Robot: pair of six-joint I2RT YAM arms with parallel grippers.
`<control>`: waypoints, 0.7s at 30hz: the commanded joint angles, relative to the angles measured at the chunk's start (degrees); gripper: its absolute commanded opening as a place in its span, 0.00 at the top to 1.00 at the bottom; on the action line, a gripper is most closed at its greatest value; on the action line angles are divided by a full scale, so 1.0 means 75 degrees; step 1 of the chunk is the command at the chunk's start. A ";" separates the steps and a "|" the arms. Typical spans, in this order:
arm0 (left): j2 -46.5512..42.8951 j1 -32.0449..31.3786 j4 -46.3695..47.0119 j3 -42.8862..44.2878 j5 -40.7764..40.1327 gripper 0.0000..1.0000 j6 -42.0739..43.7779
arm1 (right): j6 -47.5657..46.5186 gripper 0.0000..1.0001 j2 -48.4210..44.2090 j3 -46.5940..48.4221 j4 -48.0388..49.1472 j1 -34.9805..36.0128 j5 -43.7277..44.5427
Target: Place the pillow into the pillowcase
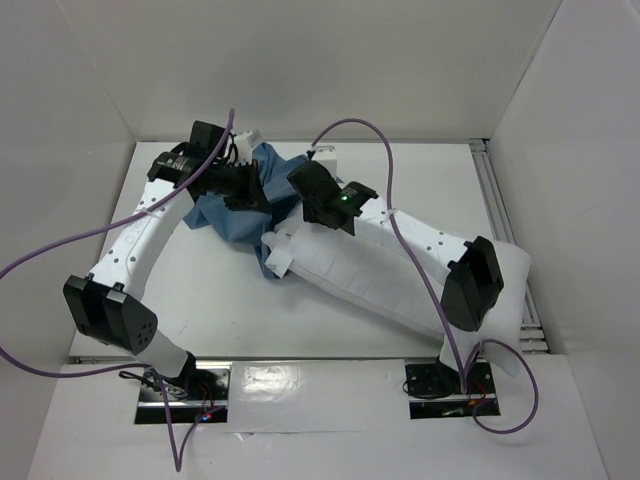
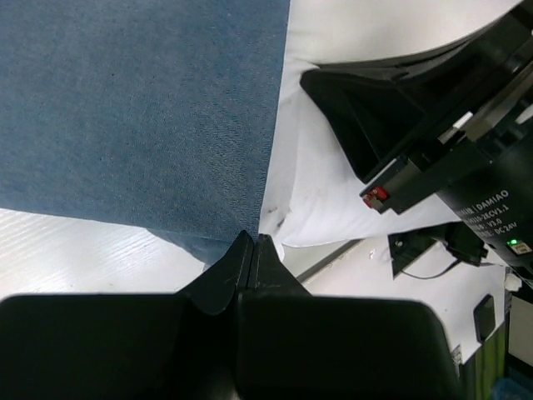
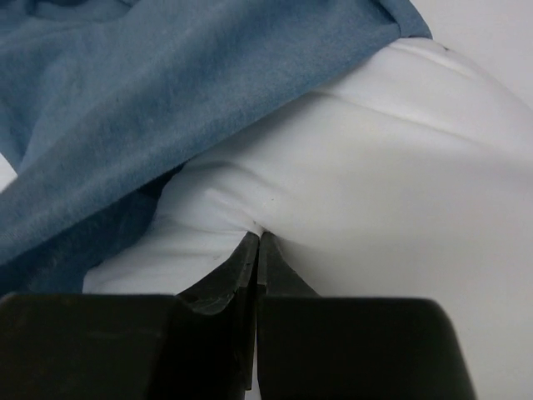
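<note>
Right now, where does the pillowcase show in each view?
Top external: pillowcase bunched at upper centre, between the two wrists.
Left wrist: pillowcase fills the upper left, its edge pinched in the left claw.
Right wrist: pillowcase drapes across the upper left, above the right claw.
Shared landmark: the white pillow bordering the blue cloth in every view.

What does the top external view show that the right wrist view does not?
Only the top view: the pillow stretching diagonally across the table, the left arm and right arm, and the pillowcase bunched at the pillow's far-left end. Only the right wrist view: the right gripper shut, pinching a puckered fold of the pillow's fabric. Both: blue pillowcase cloth lying over that end of the white pillow.
</note>
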 commanded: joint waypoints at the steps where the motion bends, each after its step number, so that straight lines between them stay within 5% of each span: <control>1: -0.0525 -0.0007 -0.0449 0.0177 0.0663 1.00 0.0127 | 0.0365 1.00 -0.0242 -0.0175 0.0718 -0.0334 0.1108; 3: -0.0525 -0.0007 -0.0449 0.0176 0.0581 1.00 0.0058 | 0.0122 1.00 -0.0406 -0.0338 0.1001 -0.0264 0.0758; 4: -0.0455 -0.0007 -0.0449 0.0107 0.0453 1.00 0.0057 | -0.0020 0.74 -0.0476 -0.0339 0.1128 -0.0194 0.0641; 5: -0.0455 -0.0007 -0.0449 0.0106 0.0382 1.00 0.0057 | -0.0172 0.59 -0.0744 -0.0618 0.1315 -0.0054 0.0431; 8: -0.0455 -0.0007 -0.0449 0.0199 0.0172 1.00 -0.0106 | -0.0747 0.30 -0.1458 -0.1169 0.1423 0.0251 0.0183; 15: -0.0302 -0.0007 -0.0472 0.0505 -0.0075 1.00 -0.0037 | -0.2222 0.15 -0.3066 -0.2692 0.2289 0.1608 -0.0367; 21: -0.0232 0.0063 -0.0472 0.0505 -0.0075 1.00 -0.0119 | -0.3067 0.10 -0.2753 -0.3093 0.2524 0.2782 -0.0053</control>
